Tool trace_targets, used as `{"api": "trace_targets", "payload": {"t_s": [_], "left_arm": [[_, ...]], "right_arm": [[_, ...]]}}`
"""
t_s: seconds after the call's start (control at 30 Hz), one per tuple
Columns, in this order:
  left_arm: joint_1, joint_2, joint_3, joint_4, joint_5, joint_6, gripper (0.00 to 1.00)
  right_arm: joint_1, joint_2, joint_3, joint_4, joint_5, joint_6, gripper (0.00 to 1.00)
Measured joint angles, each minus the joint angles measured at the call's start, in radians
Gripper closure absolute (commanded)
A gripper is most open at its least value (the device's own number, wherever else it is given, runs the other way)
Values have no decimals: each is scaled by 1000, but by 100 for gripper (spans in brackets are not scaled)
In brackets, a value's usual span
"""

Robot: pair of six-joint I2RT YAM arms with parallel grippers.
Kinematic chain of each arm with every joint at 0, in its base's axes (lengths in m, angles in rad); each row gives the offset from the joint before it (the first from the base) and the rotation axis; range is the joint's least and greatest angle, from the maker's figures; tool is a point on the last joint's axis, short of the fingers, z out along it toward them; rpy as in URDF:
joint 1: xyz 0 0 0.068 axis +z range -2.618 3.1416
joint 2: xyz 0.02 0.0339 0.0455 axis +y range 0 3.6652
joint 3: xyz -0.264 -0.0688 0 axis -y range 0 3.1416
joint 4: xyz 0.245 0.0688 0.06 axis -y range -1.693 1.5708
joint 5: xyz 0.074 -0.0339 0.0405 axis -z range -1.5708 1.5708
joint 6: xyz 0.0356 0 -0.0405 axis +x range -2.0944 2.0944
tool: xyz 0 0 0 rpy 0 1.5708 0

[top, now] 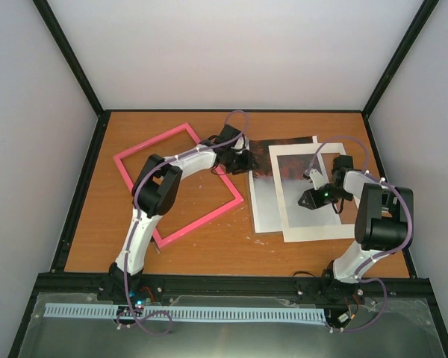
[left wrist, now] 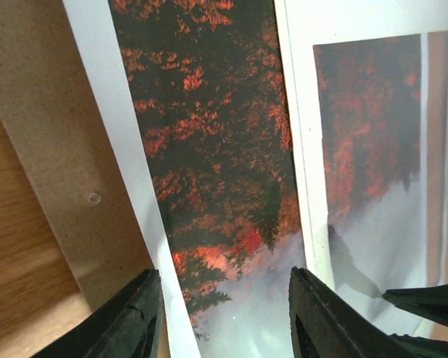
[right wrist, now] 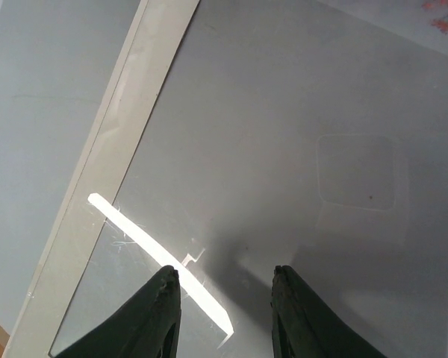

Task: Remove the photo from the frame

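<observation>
The pink frame (top: 178, 184) lies on the table at the left with nothing inside its border. The photo (top: 263, 201) lies flat to its right, dark red at the far end and pale grey at the near end. My left gripper (top: 244, 161) hovers open over the photo's far left part. In the left wrist view the photo (left wrist: 209, 149) shows between the open gripper (left wrist: 224, 321). My right gripper (top: 313, 195) is open above the pale area inside a white windowed sheet (top: 313, 227). The right wrist view shows the gripper (right wrist: 225, 313) over a glossy grey surface (right wrist: 284, 149).
The white windowed sheet overlaps the photo's right side; its border also shows in the right wrist view (right wrist: 127, 112). A brown backing panel (left wrist: 52, 112) lies under the photo's left edge. Black rails (top: 82, 186) edge the table, with grey walls beyond.
</observation>
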State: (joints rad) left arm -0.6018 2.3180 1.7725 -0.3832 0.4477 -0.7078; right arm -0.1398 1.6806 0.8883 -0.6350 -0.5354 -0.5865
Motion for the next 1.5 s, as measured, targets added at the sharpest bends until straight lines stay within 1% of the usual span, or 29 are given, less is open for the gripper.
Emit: {"api": "trace_targets", "payload": {"t_s": [0.2, 0.37, 0.67, 0.97, 1.03, 1.13, 1.37, 1.43, 1.5], "left_arm": [[3, 0, -6, 52, 44, -56, 53], [3, 0, -6, 57, 43, -81, 53], [5, 13, -6, 45, 5, -84, 53], [13, 29, 0, 69, 17, -83, 55], [15, 39, 10, 78, 22, -83, 57], [20, 50, 16, 101, 37, -83, 65], [25, 61, 4, 144, 57, -88, 70], [26, 61, -3, 155, 58, -88, 75], [26, 61, -14, 170, 61, -89, 78]], "right_arm": [[0, 0, 0, 0, 0, 0, 64], [0, 2, 1, 0, -1, 0, 64], [0, 8, 7, -1, -5, 0, 64], [0, 9, 7, 0, -5, 0, 64], [0, 9, 7, 0, -5, 0, 64], [0, 9, 7, 0, -5, 0, 64], [0, 11, 8, 0, -6, 0, 64], [0, 11, 8, 0, -7, 0, 64], [0, 12, 8, 0, -7, 0, 64]]}}
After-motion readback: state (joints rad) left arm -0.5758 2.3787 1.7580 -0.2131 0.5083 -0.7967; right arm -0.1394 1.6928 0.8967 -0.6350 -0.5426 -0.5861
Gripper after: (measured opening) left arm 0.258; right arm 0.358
